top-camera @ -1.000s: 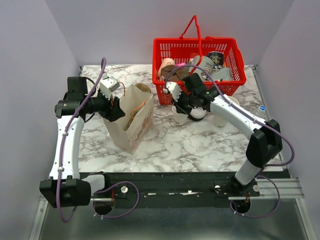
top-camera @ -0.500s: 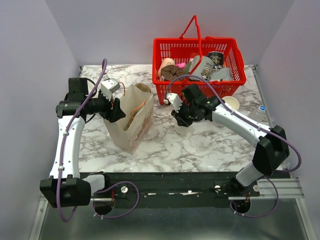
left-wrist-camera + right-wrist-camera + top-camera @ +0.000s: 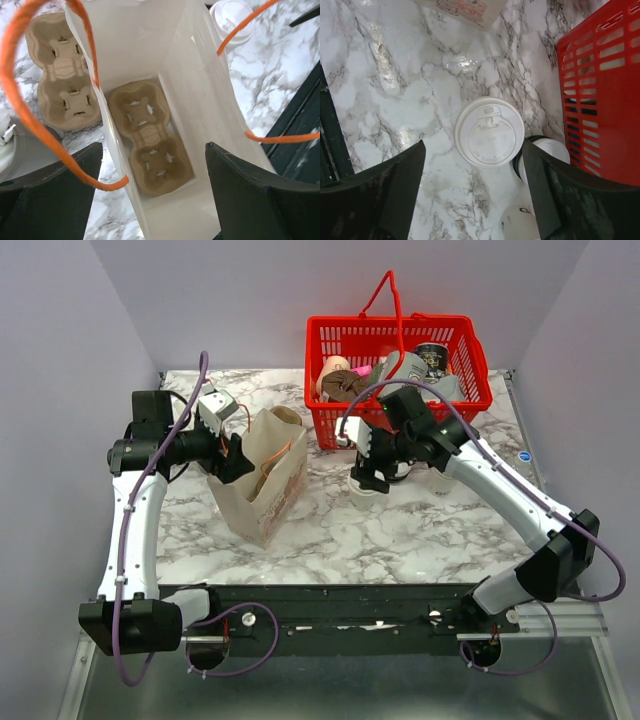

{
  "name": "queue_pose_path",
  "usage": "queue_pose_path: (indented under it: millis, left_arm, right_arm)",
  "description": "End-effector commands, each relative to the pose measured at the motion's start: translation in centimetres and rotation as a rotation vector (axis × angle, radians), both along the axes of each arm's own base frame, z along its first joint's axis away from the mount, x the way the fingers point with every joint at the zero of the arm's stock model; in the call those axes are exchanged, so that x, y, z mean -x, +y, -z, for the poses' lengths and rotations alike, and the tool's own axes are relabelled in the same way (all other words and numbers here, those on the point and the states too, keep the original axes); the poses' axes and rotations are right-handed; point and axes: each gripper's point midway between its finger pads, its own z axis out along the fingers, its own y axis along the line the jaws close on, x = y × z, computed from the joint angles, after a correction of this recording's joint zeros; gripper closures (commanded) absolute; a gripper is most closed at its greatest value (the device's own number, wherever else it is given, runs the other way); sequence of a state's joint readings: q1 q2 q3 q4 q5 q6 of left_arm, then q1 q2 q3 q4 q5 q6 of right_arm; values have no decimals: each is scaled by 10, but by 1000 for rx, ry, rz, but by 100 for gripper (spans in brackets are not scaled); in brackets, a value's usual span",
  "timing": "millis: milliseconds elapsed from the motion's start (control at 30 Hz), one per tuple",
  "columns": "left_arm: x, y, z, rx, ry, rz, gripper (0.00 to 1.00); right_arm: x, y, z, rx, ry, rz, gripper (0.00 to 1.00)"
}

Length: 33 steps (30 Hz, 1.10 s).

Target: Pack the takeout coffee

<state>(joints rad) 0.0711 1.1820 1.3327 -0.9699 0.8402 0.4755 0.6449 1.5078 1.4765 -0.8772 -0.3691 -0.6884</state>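
Note:
The takeout coffee (image 3: 490,132), a small white cup with a round lid, stands upright on the marble in front of the red basket (image 3: 400,350); it also shows in the top view (image 3: 366,493) and in the left wrist view (image 3: 231,18). My right gripper (image 3: 474,146) hangs open straight above the lid, one finger on either side, holding nothing. The brown paper bag (image 3: 262,485) stands open with orange handles. A cardboard cup carrier (image 3: 150,142) lies on its floor. My left gripper (image 3: 154,150) is open over the bag's mouth, with the bag's near wall between its fingers.
A second cup carrier (image 3: 61,90) lies on the table beside the bag. A dark cup with a white lid (image 3: 547,150) and another upright cup sit right next to the coffee. The basket wall (image 3: 605,90) stands close to my right finger.
My right gripper has gone from nearly shut to open and has risen a little above the coffee's lid. My left gripper has opened wider at the bag's mouth.

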Motion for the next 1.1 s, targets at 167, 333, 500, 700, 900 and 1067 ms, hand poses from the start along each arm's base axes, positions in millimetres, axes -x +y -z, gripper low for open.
queue_pose_path:
  millis: [167, 333, 500, 700, 900, 1067]
  left_arm:
    - [-10, -2, -23, 73, -1, -74, 1]
    - [-8, -1, -20, 63, 6, -75, 1]
    - [-9, 0, -23, 60, -1, -76, 1]
    - [-9, -2, -24, 66, -10, -69, 1]
    - [-6, -2, -18, 67, -1, -70, 1]
    - [-5, -2, -16, 66, -4, -71, 1]
  right_arm:
    - [-34, -5, 20, 50, 133, 114, 0]
    - [-15, 3, 28, 27, 163, -55, 0]
    - [-10, -5, 31, 53, 2, -253, 0]
    - [-14, -12, 46, 104, -25, -334, 0]
    - [-21, -7, 49, 105, 22, -339, 0]
    - [-25, -6, 55, 109, 79, -334, 0]
